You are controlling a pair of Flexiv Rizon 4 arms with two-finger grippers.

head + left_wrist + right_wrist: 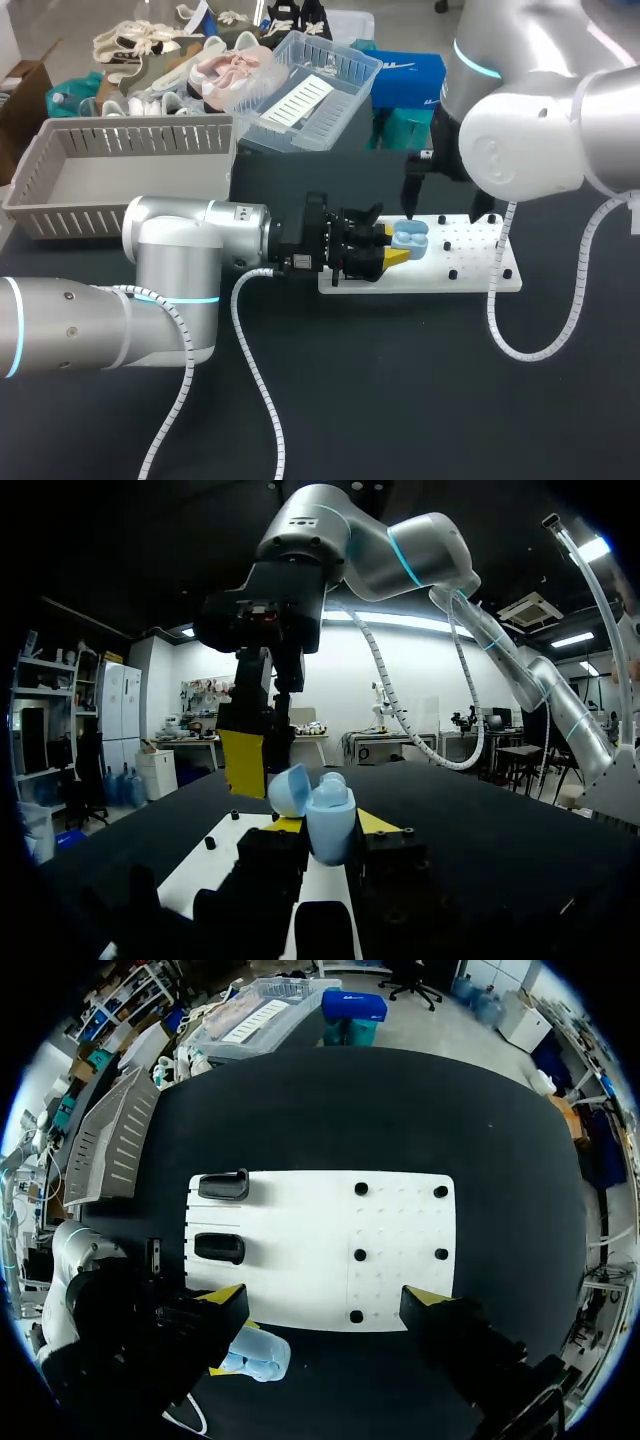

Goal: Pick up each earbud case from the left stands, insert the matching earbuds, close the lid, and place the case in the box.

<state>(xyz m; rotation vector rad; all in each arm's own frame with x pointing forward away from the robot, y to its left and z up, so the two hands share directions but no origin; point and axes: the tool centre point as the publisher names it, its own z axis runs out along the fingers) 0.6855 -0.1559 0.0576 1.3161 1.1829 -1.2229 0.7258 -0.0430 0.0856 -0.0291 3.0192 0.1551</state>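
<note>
Earbud case (409, 238): lid open, pinched in our left gripper (392, 250), low over left part of white board (470, 268). Far left, gray box (120, 165) shows no case yet. Earbuds inside case: yes. Right gripper (325, 1302) hovers above board, fingers spread, empty. Left, we judge: lid shut, boxing.

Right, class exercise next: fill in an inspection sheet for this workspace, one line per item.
Surface: black table with a white board.
Job's things: light blue earbud case, lid open; two empty black stands on the board; grey basket at the table's left rear.
Clutter: shoes, a clear plastic tray and a blue box behind the table.
Tools: left tool shut on the earbud case; right tool open above the board.
Cables: white coiled hoses hang over the table.
Surroundings: shelves, a fridge and water jugs.
</note>
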